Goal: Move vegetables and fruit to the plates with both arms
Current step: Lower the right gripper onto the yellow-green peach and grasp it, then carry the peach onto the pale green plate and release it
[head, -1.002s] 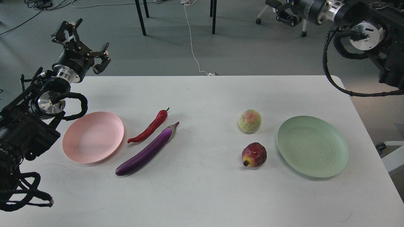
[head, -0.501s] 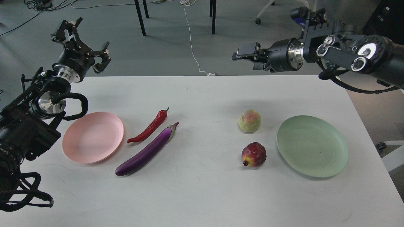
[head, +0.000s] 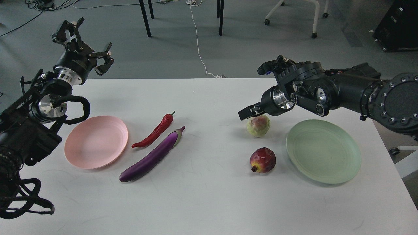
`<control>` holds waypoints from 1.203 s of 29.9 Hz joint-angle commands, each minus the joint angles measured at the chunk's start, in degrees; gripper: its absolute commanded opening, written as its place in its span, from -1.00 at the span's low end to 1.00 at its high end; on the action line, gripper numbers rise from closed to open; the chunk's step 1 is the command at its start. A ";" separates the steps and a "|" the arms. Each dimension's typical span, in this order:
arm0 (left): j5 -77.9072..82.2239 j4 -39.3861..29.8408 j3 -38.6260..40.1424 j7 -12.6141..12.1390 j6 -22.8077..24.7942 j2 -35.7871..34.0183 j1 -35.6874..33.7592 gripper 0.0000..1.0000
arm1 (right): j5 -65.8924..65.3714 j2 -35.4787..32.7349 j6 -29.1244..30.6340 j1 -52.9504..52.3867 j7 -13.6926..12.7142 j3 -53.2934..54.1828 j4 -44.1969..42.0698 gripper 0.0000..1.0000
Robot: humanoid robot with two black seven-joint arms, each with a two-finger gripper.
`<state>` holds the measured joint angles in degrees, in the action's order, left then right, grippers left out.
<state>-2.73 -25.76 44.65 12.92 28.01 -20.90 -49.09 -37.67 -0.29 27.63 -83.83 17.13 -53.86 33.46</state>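
Now our right gripper (head: 250, 113) has swung down to the round yellow-green blushed fruit (head: 258, 125), at twelve o'clock from the dark red fruit (head: 263, 160); we cannot tell its finger spread. Our left gripper (head: 85, 49) stays spread open, empty.

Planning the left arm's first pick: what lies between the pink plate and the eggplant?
In the head view, only the red chili lies between pink plate and eggplant.

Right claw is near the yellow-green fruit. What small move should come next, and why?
Probably lower the right claw a little onto the yellow-green fruit. The claw sits at the fruit's upper left edge, not yet around it, and whether it is open is unclear. The fruit lies on the table and the green plate beside it is empty.
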 commanded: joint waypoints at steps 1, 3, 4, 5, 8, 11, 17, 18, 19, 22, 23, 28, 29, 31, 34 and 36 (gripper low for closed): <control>0.00 0.00 0.00 0.00 -0.01 -0.02 0.04 0.95 | -0.39 0.29 -0.56 0.77 0.00 -0.72 -0.15 0.85; 0.00 0.00 0.00 0.00 -0.01 -0.02 0.04 0.95 | -1.61 0.29 -0.65 0.77 0.00 -1.07 -0.15 0.85; 0.00 0.00 0.00 0.00 -0.01 -0.02 0.04 0.95 | -2.58 0.29 -0.74 0.86 0.00 -1.42 -0.15 0.85; 0.00 0.00 0.00 0.00 -0.01 -0.02 0.04 0.95 | -3.37 0.29 -0.91 1.12 -0.08 -1.77 -0.15 0.85; 0.00 0.00 0.00 0.00 -0.01 -0.02 0.04 0.95 | -3.55 0.20 -1.61 1.74 -0.08 -1.77 -0.15 0.85; 0.00 0.00 0.00 0.00 -0.01 -0.02 0.04 0.95 | -3.46 0.20 -2.06 2.26 0.00 -1.60 -0.06 0.79; 0.00 0.09 -0.09 0.00 -0.01 -0.28 0.13 0.95 | -3.55 -0.06 -2.23 2.26 0.00 -1.60 0.55 0.31; 0.00 0.09 0.00 0.00 -0.01 -0.54 0.39 0.95 | -3.55 -0.24 -2.23 2.26 0.09 -1.60 0.73 0.23; 0.00 0.00 0.00 0.00 -0.01 -0.63 0.57 0.95 | -3.55 -0.42 -2.32 2.26 0.18 -1.51 0.73 0.17; 0.00 0.09 0.00 0.00 -0.01 -1.07 0.66 0.95 | -3.47 -1.64 -2.32 1.57 0.44 -1.25 0.82 0.09; 0.00 0.00 0.00 0.00 -0.01 -1.16 0.66 0.95 | -3.46 -2.26 -2.32 1.30 0.44 -1.16 0.82 0.09; 0.00 0.09 -0.18 -0.08 -0.01 -1.51 0.66 0.95 | -3.38 -8.66 -3.37 -3.00 0.36 -0.90 4.84 0.11; 0.00 0.00 -0.27 -0.08 -0.01 -1.51 0.66 0.95 | -3.55 -10.59 -3.46 -4.23 0.44 -0.89 6.78 0.11; 0.00 0.00 -0.44 -0.08 -0.01 -1.51 0.66 0.95 | -3.99 -15.07 -3.81 -6.34 0.44 -0.89 10.91 0.11; 0.00 0.00 -0.62 -0.08 -0.01 -1.25 0.66 0.95 | -7.58 -21.05 -4.86 -7.23 0.36 -0.89 16.27 0.11; 0.00 0.00 -0.62 -0.08 -0.06 -1.25 0.66 0.95 | -12.67 -25.53 -6.79 -7.23 0.36 -0.98 19.96 0.13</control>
<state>-2.73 -25.75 44.10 12.86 28.00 -22.27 -48.43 -44.73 -20.07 22.90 -90.77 17.50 -54.75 48.52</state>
